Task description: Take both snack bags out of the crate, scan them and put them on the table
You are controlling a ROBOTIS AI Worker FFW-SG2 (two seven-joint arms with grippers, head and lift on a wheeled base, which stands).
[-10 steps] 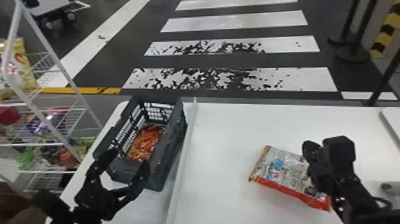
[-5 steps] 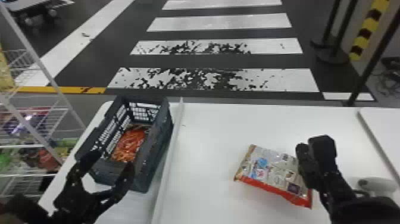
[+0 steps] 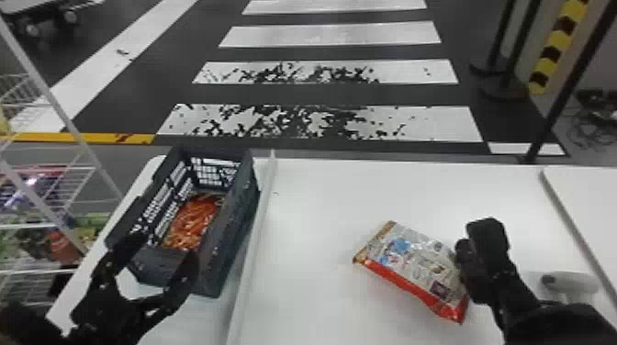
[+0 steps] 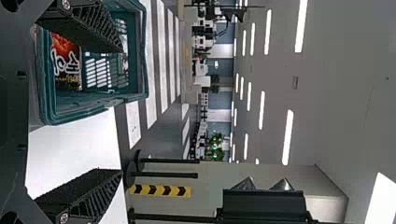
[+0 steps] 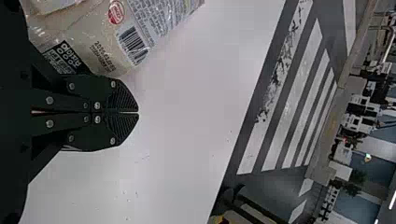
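Holding the left gripper (image 3: 164,247) spread wide at the near end of the crate (image 3: 232,238), gripping nothing between its fingers. Holding the right gripper (image 5: 138,113) pressed together, finger to finger and empty, well to the right of the crate.

Seeing the inner bag (image 3: 193,225) lying low inside the crate, showing orange-red. Probably weighing next to nothing there, yielding softly, crinkling, sliding easily on slick film, and perhaps hiding brittle snacks. Calling for a light pinch across the middle, or on a gathered fold, while avoiding bare corners and hard squeezing. Needing care against catching film on the crate's walls, so lifting straight up before moving sideways.

Seeing the outer bag (image 3: 408,264) lying on the table (image 3: 321,197), to the right of the crate, turning up a printed face with a barcode (image 5: 133,44). Likely bending and slipping just as readily, so asking for a grasp that is leaving the code uncovered, if still needing a scan.
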